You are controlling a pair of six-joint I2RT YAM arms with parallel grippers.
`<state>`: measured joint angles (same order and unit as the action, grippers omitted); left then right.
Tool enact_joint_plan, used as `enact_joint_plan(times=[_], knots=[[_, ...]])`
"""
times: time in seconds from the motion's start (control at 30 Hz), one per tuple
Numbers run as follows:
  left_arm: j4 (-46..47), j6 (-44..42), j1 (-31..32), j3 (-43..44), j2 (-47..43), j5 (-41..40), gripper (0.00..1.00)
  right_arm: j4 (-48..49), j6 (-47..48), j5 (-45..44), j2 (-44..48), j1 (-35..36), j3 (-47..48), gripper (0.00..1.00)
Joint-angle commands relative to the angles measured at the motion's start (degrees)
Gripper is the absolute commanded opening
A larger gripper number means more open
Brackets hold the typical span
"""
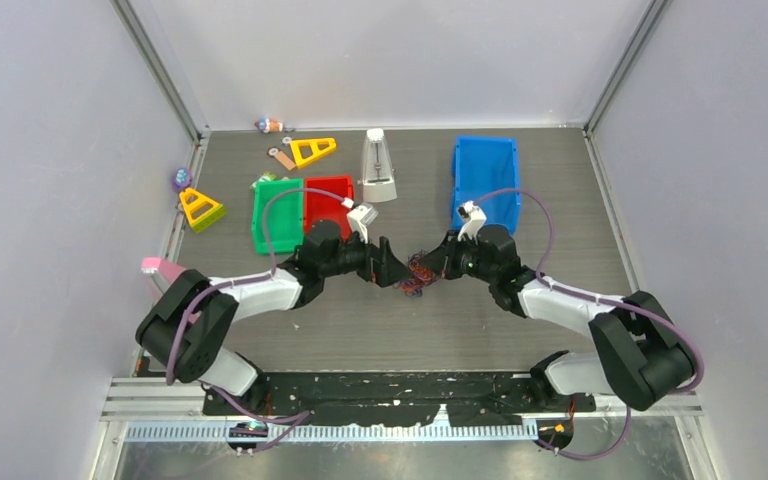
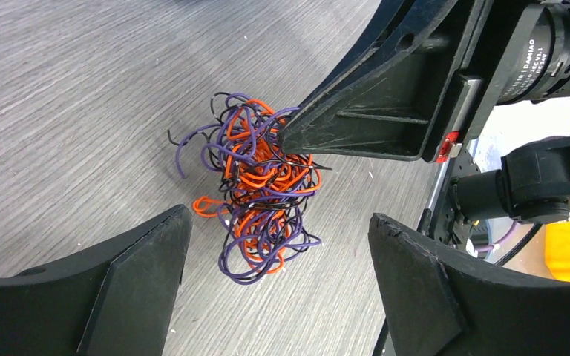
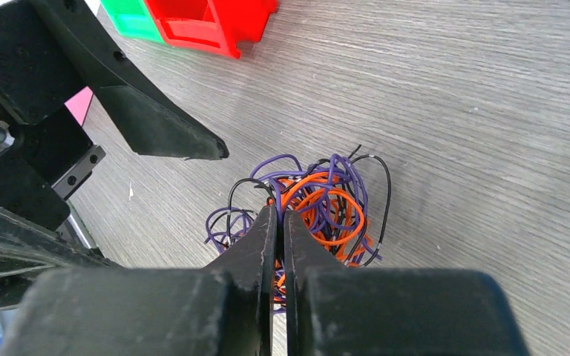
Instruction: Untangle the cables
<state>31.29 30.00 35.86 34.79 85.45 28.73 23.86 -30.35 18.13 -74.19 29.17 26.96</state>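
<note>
The cables (image 1: 417,273) hang in one tight clump of orange, purple and black strands above the grey desk (image 1: 560,200), near its middle. In the top view the clump sits between the two claws, with the left claw (image 1: 390,272) at its 9 o'clock side and the right claw (image 1: 436,268) at its 3 o'clock side.

The left claw's fingers stand wide apart and hold nothing. In the left wrist view the clump hangs above the desk in the gap between them, just past their tips toward 12 o'clock, touching neither finger. In that same view the right claw comes in from 2 o'clock, its tip buried in the upper right of the clump.

The right wrist view shows its fingers pressed nearly together on strands at the clump's near edge. The rest of the tangle spreads toward 1 o'clock from the tips.
</note>
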Motion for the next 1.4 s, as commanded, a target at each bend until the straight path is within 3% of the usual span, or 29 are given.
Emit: enact_joint_plan(times=[0.0, 0.13, 0.3, 0.4, 0.5, 0.53, 0.67, 0.87, 1.0, 1.17, 1.27, 1.3, 1.37], knots=[[1.4, 1.6, -0.3, 2.7, 2.9, -0.5, 0.89, 9.7, -0.4, 1.3, -2.6, 0.3, 1.7, 0.05], [-4.6, -0.8, -0.3, 4.7, 4.2, -1.7, 0.84, 10.5, -0.6, 0.7, -3.4, 0.2, 2.3, 0.05], [-19.3, -5.3, -0.1, 11.7, 8.5, -2.5, 0.78, 11.3, 0.7, -2.3, -3.8, 0.2, 1.6, 0.05], [-23.5, -6.0, 0.0, 15.5, 12.3, 0.0, 0.52, 13.0, 1.1, -4.7, -4.4, 0.2, 0.4, 0.05], [-25.6, -6.4, 0.0, 17.8, 14.8, 2.7, 0.03, 13.6, 1.6, -7.0, -4.3, 0.2, -0.6, 0.05], [-25.9, -6.4, 0.0, 18.2, 14.9, 2.9, 0.0, 13.8, 1.3, -7.6, -4.0, 0.2, -1.2, 0.05], [-24.0, -6.7, -0.8, 14.5, 9.9, -3.6, 0.0, 9.3, 2.0, -15.4, -0.3, 0.1, -1.8, 0.05], [-18.4, -4.0, -6.3, 5.3, 0.8, -13.4, 0.0, -2.4, 0.4, -41.1, 8.3, 0.0, -3.3, 0.05], [-15.5, -2.4, -9.5, 0.4, -4.8, -17.5, 0.0, -9.7, -4.0, -50.3, 10.1, -0.3, -3.0, 0.08], [-13.7, -3.9, -9.5, -3.2, -11.2, -22.6, 0.0, -10.5, -2.0, -46.6, 8.7, -0.4, -1.7, 0.06], [-13.2, -5.2, -9.3, -2.9, -11.1, -19.9, 0.0, -6.7, 2.0, -34.7, 7.4, -0.3, -1.3, 0.05], [-12.8, -5.6, -9.1, -2.4, -10.5, -17.0, 0.08, -3.7, 3.3, -32.0, 6.8, -0.3, -1.5, 0.05], [-12.3, -6.7, -7.7, -0.8, -8.8, -13.5, 0.41, 2.5, 4.4, -24.5, 5.9, -0.4, -3.2, 0.05]])
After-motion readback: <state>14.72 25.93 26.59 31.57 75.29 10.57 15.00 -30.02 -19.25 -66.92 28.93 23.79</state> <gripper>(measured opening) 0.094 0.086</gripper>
